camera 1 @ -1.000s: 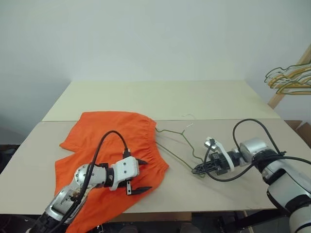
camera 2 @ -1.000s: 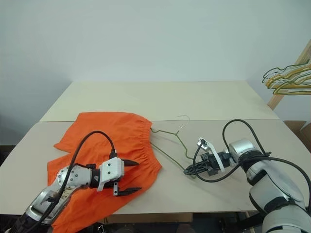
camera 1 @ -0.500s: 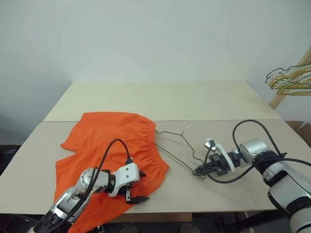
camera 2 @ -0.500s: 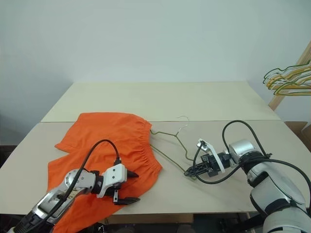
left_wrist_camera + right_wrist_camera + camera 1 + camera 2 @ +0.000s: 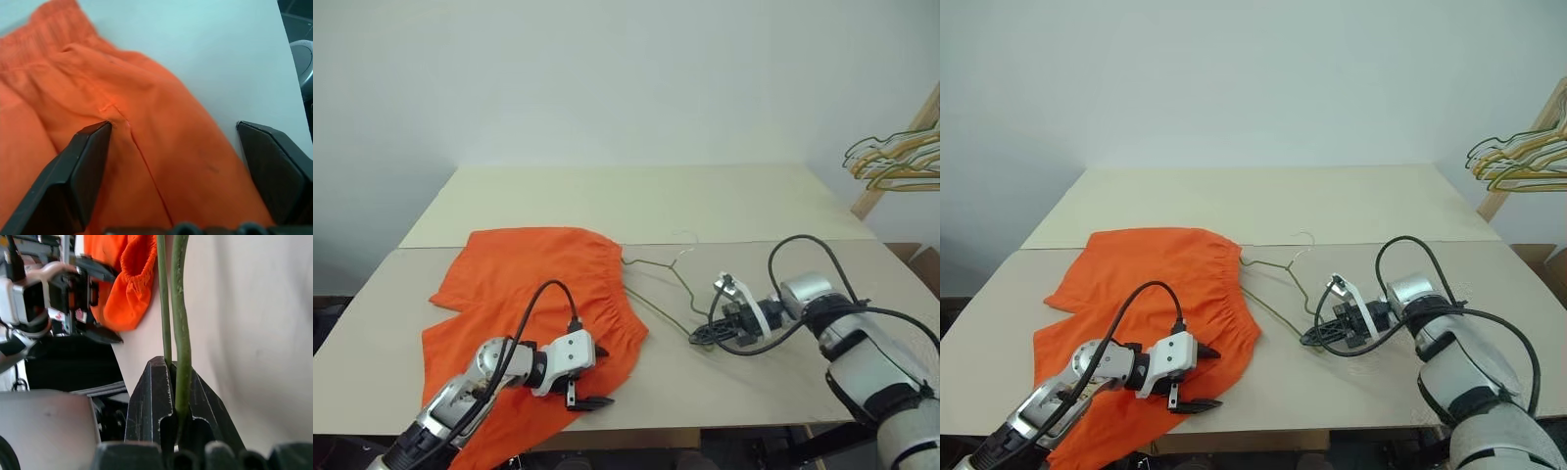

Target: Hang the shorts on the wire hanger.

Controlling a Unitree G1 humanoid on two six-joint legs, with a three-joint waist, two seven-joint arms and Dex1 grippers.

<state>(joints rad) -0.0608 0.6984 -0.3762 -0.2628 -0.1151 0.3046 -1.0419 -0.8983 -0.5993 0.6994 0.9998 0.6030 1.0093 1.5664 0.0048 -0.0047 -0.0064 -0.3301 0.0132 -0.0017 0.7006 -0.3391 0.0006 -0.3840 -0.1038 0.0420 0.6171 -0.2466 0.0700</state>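
The orange shorts (image 5: 529,284) lie flat on the left of the table, with the gathered waistband toward the middle. My left gripper (image 5: 605,377) is open low over their near right corner, one finger (image 5: 93,161) over the fabric and the other (image 5: 274,171) past the hem. The thin grey-olive wire hanger (image 5: 666,294) lies flat just right of the waistband, its hook pointing away from me. My right gripper (image 5: 698,336) is shut on the hanger's near corner, and the wire (image 5: 181,308) runs out between its fingers.
Two beige tables (image 5: 636,201) meet at a seam under the shorts' far edge. A bunch of yellow and green hangers (image 5: 896,162) hangs on a wooden rack at the far right. The front table edge runs just below my left gripper.
My left gripper has sunk lower onto the shorts' near corner. My right gripper has slid a little left, taking the hanger's corner with it.
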